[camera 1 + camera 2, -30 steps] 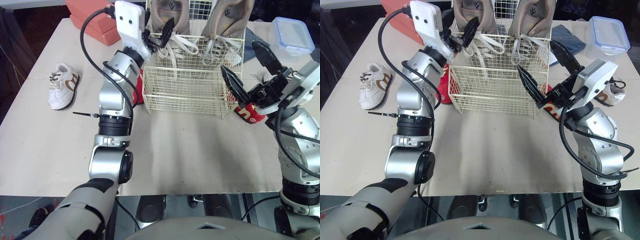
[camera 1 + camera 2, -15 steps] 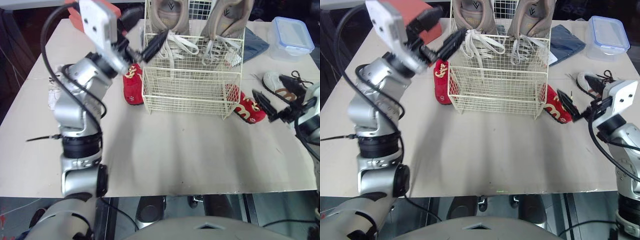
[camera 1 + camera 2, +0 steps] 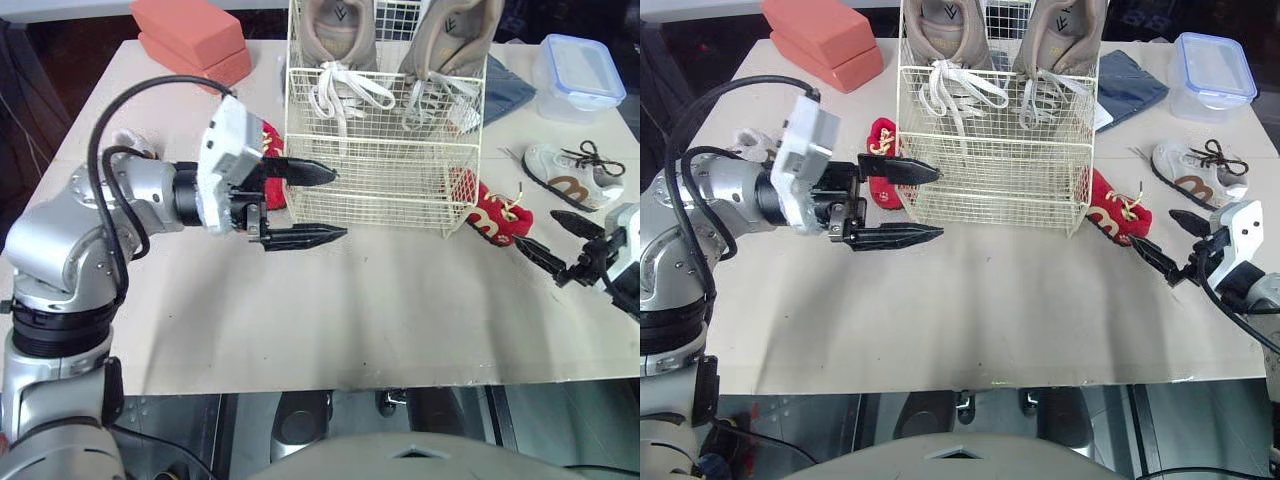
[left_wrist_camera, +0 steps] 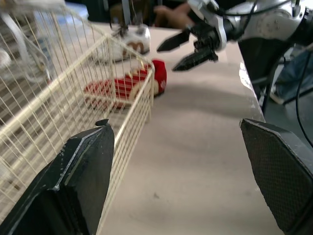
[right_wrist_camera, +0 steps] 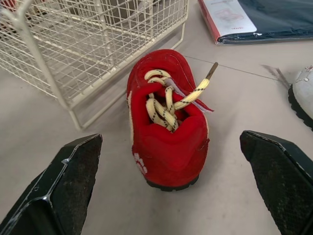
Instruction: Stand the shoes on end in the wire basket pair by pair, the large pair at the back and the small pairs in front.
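Note:
The wire basket [image 3: 380,185] stands mid-table with two large beige shoes [image 3: 340,40] on end at its back. One red shoe [image 3: 272,150] lies by the basket's left side. The other red shoe [image 5: 166,122] lies by its right front corner. A white-and-brown small shoe [image 3: 568,178] lies further right, and its mate [image 3: 745,140] peeks out behind my left arm. My left gripper [image 3: 340,204] is open and empty at the basket's front left corner. My right gripper [image 3: 537,228] is open just short of the right red shoe's heel, not touching it.
Orange foam blocks [image 3: 190,35] sit at the back left. A blue-lidded plastic box [image 3: 580,72] and a dark blue cloth [image 3: 508,88] are at the back right. Bare tabletop stretches from the basket to the front edge [image 3: 330,380].
My left arm dropped from the basket's upper left rim to its front left corner. My right arm pulled back and lowered to the right of the red shoe.

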You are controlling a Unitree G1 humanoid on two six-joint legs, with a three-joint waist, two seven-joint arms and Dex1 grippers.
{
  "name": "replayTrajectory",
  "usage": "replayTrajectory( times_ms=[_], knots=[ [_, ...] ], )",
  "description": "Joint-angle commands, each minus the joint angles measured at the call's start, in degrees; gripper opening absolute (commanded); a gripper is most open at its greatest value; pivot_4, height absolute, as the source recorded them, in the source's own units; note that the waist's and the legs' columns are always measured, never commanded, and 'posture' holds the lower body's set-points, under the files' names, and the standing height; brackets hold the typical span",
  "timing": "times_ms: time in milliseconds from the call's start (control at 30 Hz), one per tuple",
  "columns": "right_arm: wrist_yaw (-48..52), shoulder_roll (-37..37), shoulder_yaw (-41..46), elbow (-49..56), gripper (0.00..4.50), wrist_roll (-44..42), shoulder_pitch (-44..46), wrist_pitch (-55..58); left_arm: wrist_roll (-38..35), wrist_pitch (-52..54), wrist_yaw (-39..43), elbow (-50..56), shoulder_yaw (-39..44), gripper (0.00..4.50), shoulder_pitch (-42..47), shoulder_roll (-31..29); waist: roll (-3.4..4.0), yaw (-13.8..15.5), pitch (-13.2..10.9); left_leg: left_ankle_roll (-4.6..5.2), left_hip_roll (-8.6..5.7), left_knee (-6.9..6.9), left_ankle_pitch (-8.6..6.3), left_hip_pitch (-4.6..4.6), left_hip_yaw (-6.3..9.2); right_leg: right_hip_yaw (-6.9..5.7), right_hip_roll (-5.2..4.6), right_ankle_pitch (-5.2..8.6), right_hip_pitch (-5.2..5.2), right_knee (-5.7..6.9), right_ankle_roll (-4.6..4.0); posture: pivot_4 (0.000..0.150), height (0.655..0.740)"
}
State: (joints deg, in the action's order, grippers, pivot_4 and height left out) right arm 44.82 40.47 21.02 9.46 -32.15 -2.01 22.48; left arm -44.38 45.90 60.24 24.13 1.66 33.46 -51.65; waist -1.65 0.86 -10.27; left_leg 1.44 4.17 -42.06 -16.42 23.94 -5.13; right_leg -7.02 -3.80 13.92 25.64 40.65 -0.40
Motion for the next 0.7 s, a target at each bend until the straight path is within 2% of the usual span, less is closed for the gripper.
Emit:
replayTrajectory(
  times_ms=[33,133,233,433,500,600,700],
  knots=[
    [2.5,1.0,-0.5,-2.2,4.5,1.6,1.1,-2.6,1.6,-1.3,-0.7,1.0,0.2,4.43,1.9,0.0,0.01,0.0,0.0,-0.03,0.0,0.02,0.02,0.0,0.0,0.0,0.01,0.0,0.01,-0.01,0.0,0.15,0.686],
    [3.6,0.9,-1.4,-3.4,4.5,2.5,2.6,-3.1,1.1,-1.3,-0.7,1.4,0.0,4.43,3.2,1.0,0.02,0.0,0.0,-0.12,0.0,0.02,0.07,0.01,-0.01,0.0,0.01,0.0,0.0,-0.03,0.0,0.15,0.686],
    [4.2,0.4,-2.3,-3.8,3.66,2.4,4.0,-2.9,1.6,-1.2,-0.3,1.4,-0.5,4.5,3.4,1.4,0.03,0.0,0.0,-0.12,0.0,0.02,0.07,-0.01,-0.06,0.05,0.0,0.0,0.0,-0.03,0.0,0.15,0.686],
    [4.9,0.0,-2.8,-3.8,0.89,2.9,4.3,-3.1,3.8,-2.9,0.9,0.7,-1.5,4.5,2.8,1.2,0.04,0.0,0.0,-0.18,0.01,0.06,0.1,-0.02,-0.06,0.05,0.02,0.0,0.01,-0.04,0.0,0.15,0.686],
    [5.0,0.2,-2.7,-3.6,0.14,3.4,3.8,-3.3,4.3,-3.3,1.1,0.6,-1.7,4.5,2.9,1.4,0.05,0.0,0.0,-0.17,0.01,0.06,0.1,-0.04,-0.08,0.07,0.01,0.0,0.01,-0.04,0.0,0.15,0.686],
    [4.9,0.3,-1.7,-2.9,0.03,4.1,2.6,-4.4,4.9,-4.0,1.4,0.5,-2.0,4.5,2.8,1.7,0.05,0.0,0.0,-0.17,0.01,0.06,0.1,-0.04,-0.08,0.07,0.01,0.0,0.01,-0.05,0.0,0.15,0.686],
    [2.7,-1.0,3.4,-2.3,0.03,0.9,3.4,-5.1,5.2,-4.6,1.7,0.3,-2.1,4.5,2.9,1.9,0.06,0.0,0.0,-0.17,0.01,0.06,0.1,-0.04,-0.08,0.06,0.01,0.0,0.01,-0.05,0.0,0.15,0.686]
  ],
)
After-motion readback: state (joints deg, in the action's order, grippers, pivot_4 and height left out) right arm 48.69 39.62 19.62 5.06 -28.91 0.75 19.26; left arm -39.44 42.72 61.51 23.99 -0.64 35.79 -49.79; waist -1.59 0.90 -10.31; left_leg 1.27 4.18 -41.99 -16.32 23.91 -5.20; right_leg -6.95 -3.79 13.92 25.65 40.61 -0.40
